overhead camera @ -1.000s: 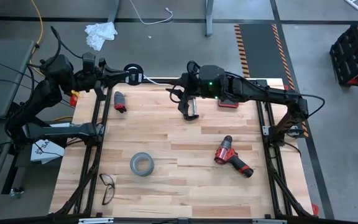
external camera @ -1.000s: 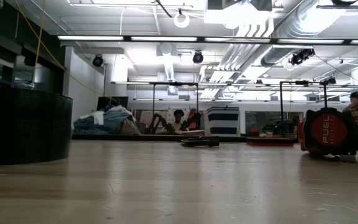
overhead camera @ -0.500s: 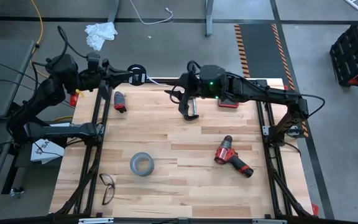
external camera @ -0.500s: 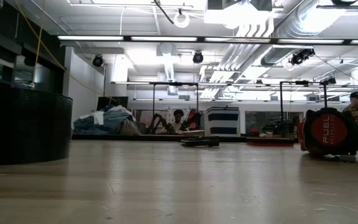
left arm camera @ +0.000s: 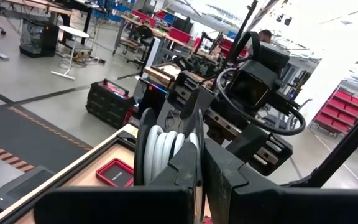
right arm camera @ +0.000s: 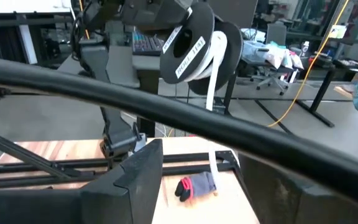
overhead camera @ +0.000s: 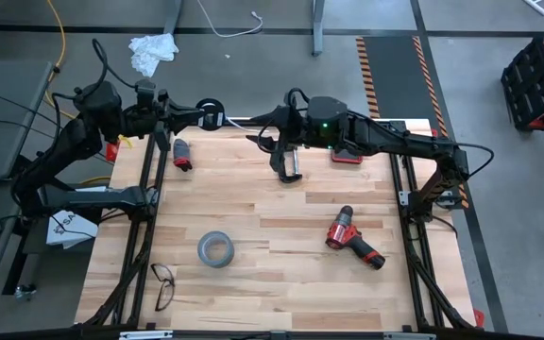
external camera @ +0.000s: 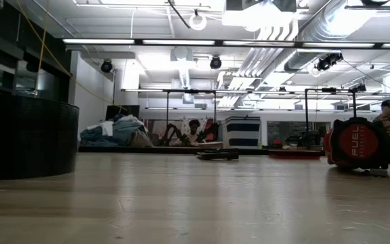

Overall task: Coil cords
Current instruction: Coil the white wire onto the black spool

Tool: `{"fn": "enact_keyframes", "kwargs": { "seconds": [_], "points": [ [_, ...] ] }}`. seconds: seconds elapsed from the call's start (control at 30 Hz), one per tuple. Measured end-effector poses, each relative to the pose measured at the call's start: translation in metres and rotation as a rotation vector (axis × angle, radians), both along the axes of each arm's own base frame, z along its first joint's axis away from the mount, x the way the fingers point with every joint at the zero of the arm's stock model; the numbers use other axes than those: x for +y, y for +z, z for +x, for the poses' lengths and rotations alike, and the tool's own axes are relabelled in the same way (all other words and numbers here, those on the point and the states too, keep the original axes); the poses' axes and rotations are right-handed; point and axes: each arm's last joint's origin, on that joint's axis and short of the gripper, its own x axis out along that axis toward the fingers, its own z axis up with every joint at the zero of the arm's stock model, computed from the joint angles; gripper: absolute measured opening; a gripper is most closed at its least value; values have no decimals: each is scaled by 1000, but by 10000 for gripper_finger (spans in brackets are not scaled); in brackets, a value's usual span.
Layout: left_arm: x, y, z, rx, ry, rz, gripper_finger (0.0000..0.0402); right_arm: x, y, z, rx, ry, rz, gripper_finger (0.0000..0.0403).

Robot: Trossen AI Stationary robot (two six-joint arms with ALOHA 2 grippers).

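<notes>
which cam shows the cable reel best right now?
Right wrist view: the black disc with white cable wound on it shows side-on, held by the left gripper. Left wrist shows it edge-on between fingers; high view tiny; low view nothing.

Bright overhead strip lights, ceiling glare; wrist fgd prob. blurred.

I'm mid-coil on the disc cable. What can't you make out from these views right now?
- Right gripper: high view shows fingers, but small; right wrist view shows no clear fingertips.
- Cable's loose end: white cable hangs from the disc in the shut left gripper; a dark cable crosses it.
- Low view: neither arm visible.
</notes>
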Motion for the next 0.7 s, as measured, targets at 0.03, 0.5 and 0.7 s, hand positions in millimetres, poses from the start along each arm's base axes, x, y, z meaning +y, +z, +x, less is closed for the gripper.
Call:
{"fn": "enact_keyframes", "kwargs": {
  "seconds": [0.03,0.5,0.7],
  "points": [
    [0,0,0,0,0,0,5,0,0,0,-4,0,-1,204],
    [0,-1,0,13,4,-9,5,-1,1,0,1,5,-53,204],
    [0,-1,0,11,5,-14,5,-1,1,0,5,5,-53,204]
  ]
}}
